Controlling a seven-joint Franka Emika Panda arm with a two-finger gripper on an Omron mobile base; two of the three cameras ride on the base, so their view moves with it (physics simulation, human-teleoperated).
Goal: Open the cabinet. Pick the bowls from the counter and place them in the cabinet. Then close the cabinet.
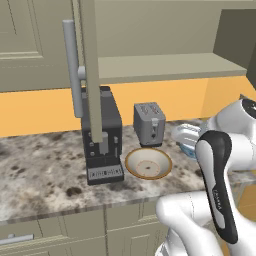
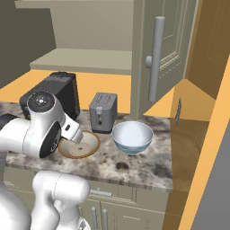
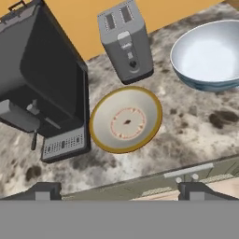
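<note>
Tan bowl sits on your bench below your wide-open, empty end effector; cabinet doors open.

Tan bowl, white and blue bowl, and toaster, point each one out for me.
tan bowl [image 3: 126, 120]: hand view, on its cream speckled inside.
white and blue bowl [image 2: 132, 135]: right base view, on its pale inside.
toaster [image 1: 149, 123]: left base view, on its grey front.
</note>
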